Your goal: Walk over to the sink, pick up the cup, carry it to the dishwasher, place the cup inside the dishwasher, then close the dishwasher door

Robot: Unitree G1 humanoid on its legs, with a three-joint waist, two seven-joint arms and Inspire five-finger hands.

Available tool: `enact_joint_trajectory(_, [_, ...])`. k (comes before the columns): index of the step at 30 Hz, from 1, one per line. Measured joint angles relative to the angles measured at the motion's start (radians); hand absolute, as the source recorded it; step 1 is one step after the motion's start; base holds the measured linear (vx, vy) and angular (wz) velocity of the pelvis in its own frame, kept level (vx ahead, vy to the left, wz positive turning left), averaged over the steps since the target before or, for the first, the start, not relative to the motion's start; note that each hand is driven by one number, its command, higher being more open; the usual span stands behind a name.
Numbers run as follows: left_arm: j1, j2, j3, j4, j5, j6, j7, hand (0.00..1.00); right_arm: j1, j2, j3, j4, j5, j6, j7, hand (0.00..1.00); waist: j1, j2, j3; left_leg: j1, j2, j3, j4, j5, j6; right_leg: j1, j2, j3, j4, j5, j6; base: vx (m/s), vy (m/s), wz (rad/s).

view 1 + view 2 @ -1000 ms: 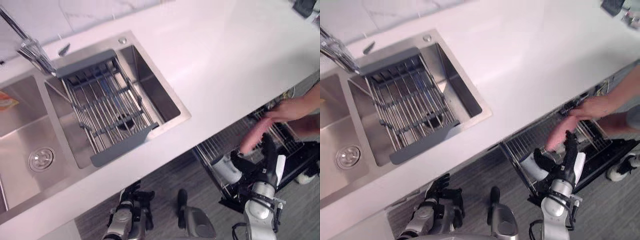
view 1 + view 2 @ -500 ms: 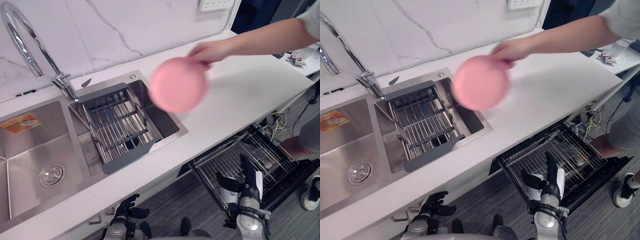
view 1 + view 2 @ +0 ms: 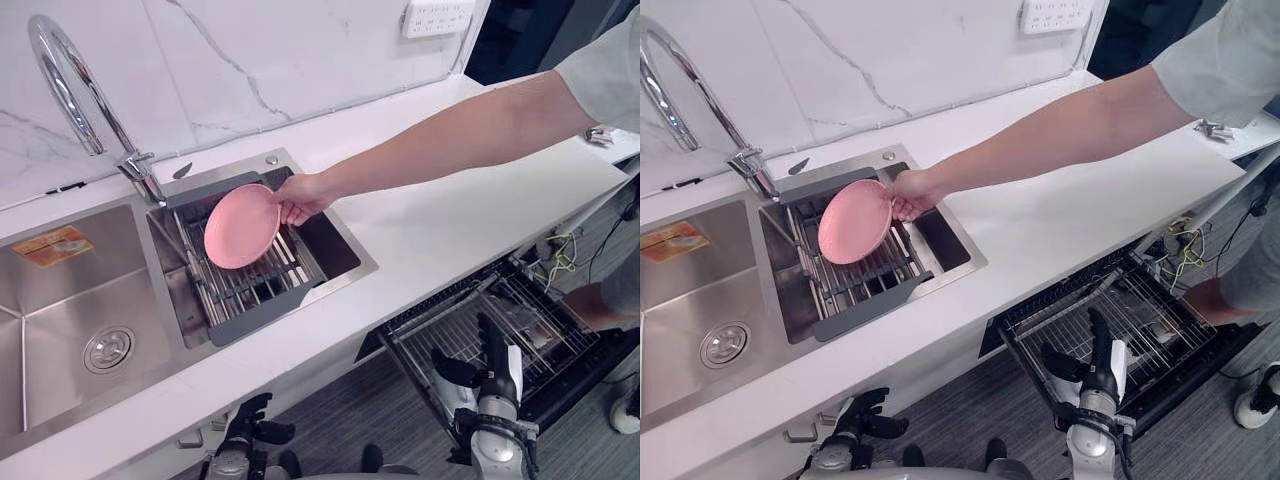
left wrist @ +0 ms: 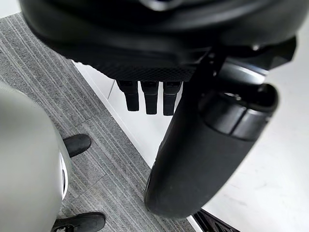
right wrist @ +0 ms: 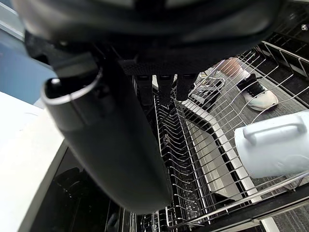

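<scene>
Open and empty, my right hand hangs low, fingers straight and thumb standing out, closed on nothing. My left hand idles down by the cabinet front, fingers relaxed, nothing in it either.

Just past my right fingertips is the dishwasher rack, drawn out over the open dishwasher door. And there's the cup: white, lying on its side on the wires, off to the side of my fingers away from the thumb, handle turned up toward me. It is clear of my hand, not touching it.

I reckon it's a glazed mug: stiff, smooth, a bit slippery, light enough for one hand, and likely to chip if knocked on the wires. If it needs resetting, I'd wrap the barrel with thumb opposite fingers, or hook the handle, which faces me nicely. On its side it may roll. It looks to be inside already, so the door seems to be what's left.

Well beyond my hand, up across the counter, a person's hand holds a pink plate over the sink rack.
</scene>
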Motion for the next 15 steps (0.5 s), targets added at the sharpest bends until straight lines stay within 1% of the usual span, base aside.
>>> enact_joint_trajectory(5, [0.002,0.006,-0.003,0.001,0.001,0.0,0.0,0.9,-0.003,0.0,0.002,-0.005,-0.029,0.0,0.0,0.9,0.001,-0.01,-0.008,0.006,-0.003,-0.011,-0.011,0.008,0.001,0.003,-0.001,-0.008,-0.002,0.0,0.0,-0.03,0.002,0.05])
enact_joint_trajectory(8, [0.002,0.008,-0.012,0.002,0.001,-0.001,0.0,0.9,-0.001,0.0,0.002,-0.025,-0.042,0.0,-0.001,0.9,0.0,-0.01,-0.008,0.007,-0.005,-0.019,-0.017,0.013,0.002,0.004,-0.002,-0.014,-0.002,0.0,0.0,-0.02,-0.001,0.06])
enact_joint_trajectory(15, [0.003,0.011,-0.02,0.002,0.001,-0.004,0.0,0.9,-0.001,-0.008,0.005,-0.176,-0.107,-0.003,-0.004,0.9,0.001,-0.011,-0.008,0.019,-0.007,-0.036,-0.028,0.02,0.002,0.02,-0.002,-0.028,-0.005,0.0,0.0,-0.01,-0.002,0.06])
